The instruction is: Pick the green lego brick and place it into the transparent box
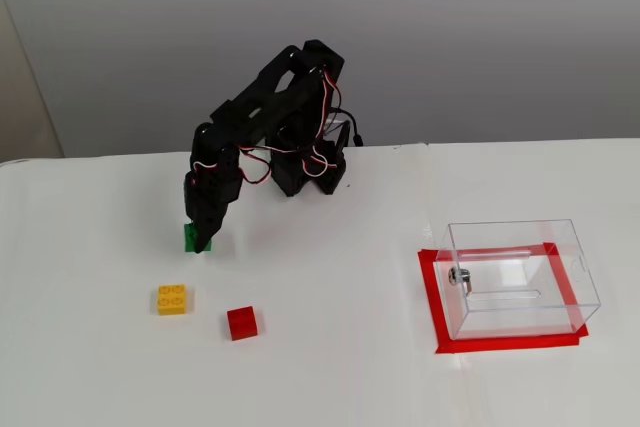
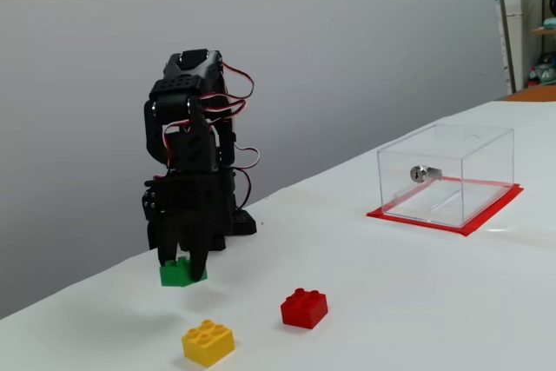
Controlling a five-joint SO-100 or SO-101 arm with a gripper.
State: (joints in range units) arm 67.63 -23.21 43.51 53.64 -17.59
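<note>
The green lego brick (image 1: 192,237) (image 2: 179,273) hangs a little above the white table, its shadow on the cloth below it in both fixed views. My gripper (image 1: 202,239) (image 2: 185,268) points down at a slight tilt and is shut on it, the black fingers clamping its sides. The transparent box (image 1: 520,275) (image 2: 447,173) stands far to the right on a red taped mat, with a small metal fitting on one wall.
A yellow four-stud brick (image 1: 173,299) (image 2: 208,341) and a red brick (image 1: 242,323) (image 2: 304,308) lie on the table in front of the gripper. The arm's black base (image 1: 307,172) stands at the back by the grey wall.
</note>
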